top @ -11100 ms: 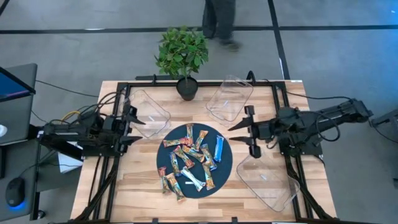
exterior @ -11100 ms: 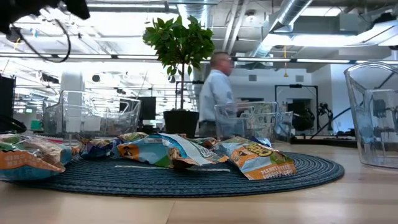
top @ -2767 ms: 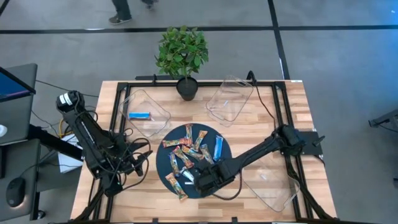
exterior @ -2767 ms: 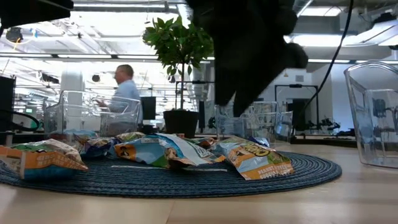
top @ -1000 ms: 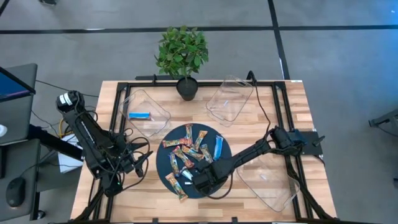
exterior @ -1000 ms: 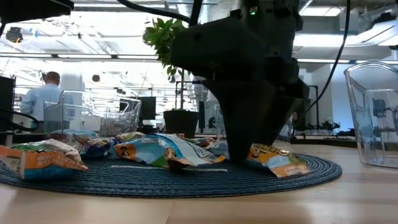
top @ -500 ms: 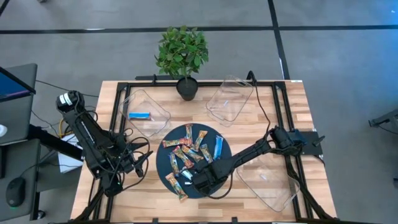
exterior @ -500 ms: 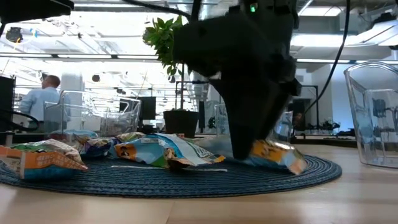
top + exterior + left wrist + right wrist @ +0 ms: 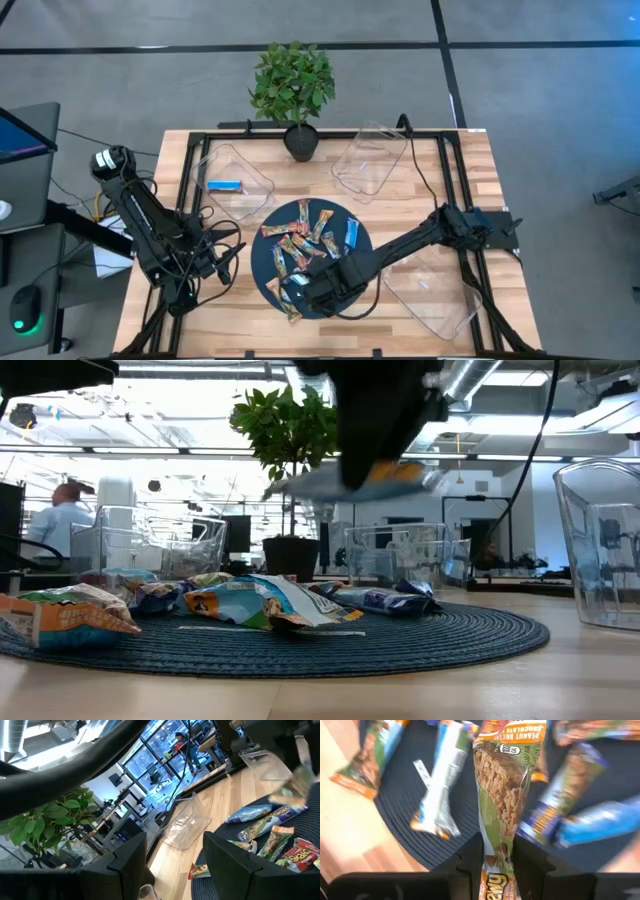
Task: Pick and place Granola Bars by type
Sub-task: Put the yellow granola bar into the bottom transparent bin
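Several shiny wrapped Granola Bars (image 9: 300,240) lie heaped on a round dark woven mat (image 9: 362,262) at the table's middle. My right gripper (image 9: 497,862) hangs over the mat's near part, shut on a gold-green bar (image 9: 500,785). In the low view this bar (image 9: 360,480) floats well above the mat. One blue bar (image 9: 224,186) lies in the clear tray at the far left (image 9: 250,170). My left gripper (image 9: 175,865) waits open at the table's left side, level, with nothing between its fingers. My right gripper pinches the gold-green bar between its two fingers toward one end (image 9: 497,845), where the wrapper is squeezed narrow. The fingers come from above, pointing down, and lie across the bar. The bar is lifted clear of the mat and lies about level in the low view.
A clear tray (image 9: 368,160) stands at the far middle, another (image 9: 430,290) at the near right beside the mat. A potted plant (image 9: 293,85) stands at the far edge. A thin white strip (image 9: 422,770) lies on the mat. A person shows in the room behind.
My right gripper has come down, turned and shut on the gold-green bar, which lay on the mat, and has lifted it. The bar is now lifted clear of the mat; a blue bar has gone from the mat into the far left tray, and the other bars stayed where they were.
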Controlling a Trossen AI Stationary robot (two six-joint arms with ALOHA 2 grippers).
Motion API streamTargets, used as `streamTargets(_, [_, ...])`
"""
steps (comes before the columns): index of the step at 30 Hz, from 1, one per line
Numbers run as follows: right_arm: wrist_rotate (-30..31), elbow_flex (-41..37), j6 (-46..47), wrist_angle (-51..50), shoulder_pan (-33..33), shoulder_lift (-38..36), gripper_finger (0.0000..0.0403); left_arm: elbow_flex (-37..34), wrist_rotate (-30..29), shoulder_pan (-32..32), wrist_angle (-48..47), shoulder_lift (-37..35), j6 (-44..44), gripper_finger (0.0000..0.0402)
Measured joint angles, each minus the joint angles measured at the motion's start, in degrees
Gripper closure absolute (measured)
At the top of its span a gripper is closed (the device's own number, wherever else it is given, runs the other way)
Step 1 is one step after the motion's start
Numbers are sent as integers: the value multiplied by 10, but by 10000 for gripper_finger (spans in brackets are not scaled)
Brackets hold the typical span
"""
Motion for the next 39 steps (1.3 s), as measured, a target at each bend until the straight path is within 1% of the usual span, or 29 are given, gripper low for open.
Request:
streamTargets(3, [25, 33, 32, -84, 13, 0, 318, 0, 0, 0, 0, 0, 0, 212])
streamTargets(7, [44, 72, 97, -184, 34, -1, 318, 0, 0, 0, 0, 0, -1, 212])
streamTargets(10, [41, 74, 111, -175, 55, -9, 318, 0, 0, 0, 0, 0, -3, 212])
streamTargets(16, [33, 74, 176, -178, 97, -23, 318, 0, 0, 0, 1, 0, -4, 212])
streamTargets(23, [24, 73, 237, -177, 146, -29, 318, 0, 0, 18, 2, 0, -8, 212])
streamTargets(27, [41, 73, 265, -177, 168, -30, 318, 0, 9, 36, 2, 0, -10, 212])
streamTargets(31, [67, 73, 259, -177, 168, -30, 328, 0, 24, 55, 2, 0, -11, 212])
streamTargets(34, [111, 73, 217, -177, 156, -30, 342, 0, 25, 67, 5, 0, -11, 212])
streamTargets(39, [142, 73, 142, -177, 104, -19, 362, 0, 25, 81, 5, 0, -11, 212])
